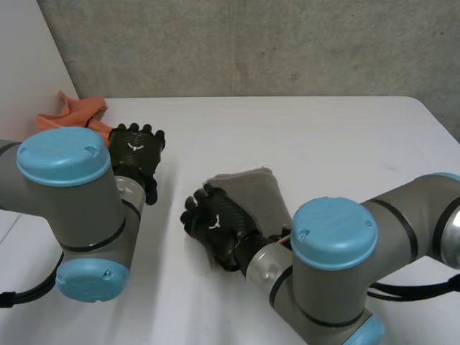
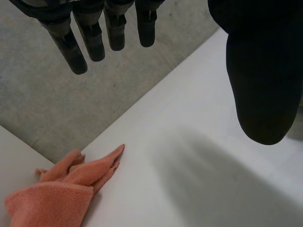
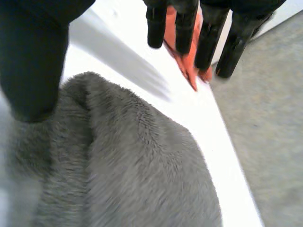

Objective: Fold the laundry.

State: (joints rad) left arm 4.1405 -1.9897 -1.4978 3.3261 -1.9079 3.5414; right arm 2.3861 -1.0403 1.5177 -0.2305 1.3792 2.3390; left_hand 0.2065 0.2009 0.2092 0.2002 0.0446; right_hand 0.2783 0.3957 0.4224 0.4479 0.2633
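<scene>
A grey fleecy cloth (image 1: 256,194) lies bunched near the middle of the white table (image 1: 338,144). My right hand (image 1: 215,224) hovers over the cloth's left part with straight fingers, holding nothing. In the right wrist view the grey cloth (image 3: 132,165) spreads under the palm, between the thumb (image 3: 31,61) and the fingertips. An orange cloth (image 1: 75,111) lies crumpled at the table's far left corner. My left hand (image 1: 136,154) floats just right of it, open and empty. The left wrist view has the orange cloth (image 2: 57,191) below the spread fingers (image 2: 78,49).
A concrete wall (image 1: 251,43) runs behind the table's far edge, and a white panel (image 1: 25,65) stands at the far left. The table's right edge (image 1: 438,118) slants off at the far right. The orange cloth (image 3: 180,52) lies beyond my right fingertips.
</scene>
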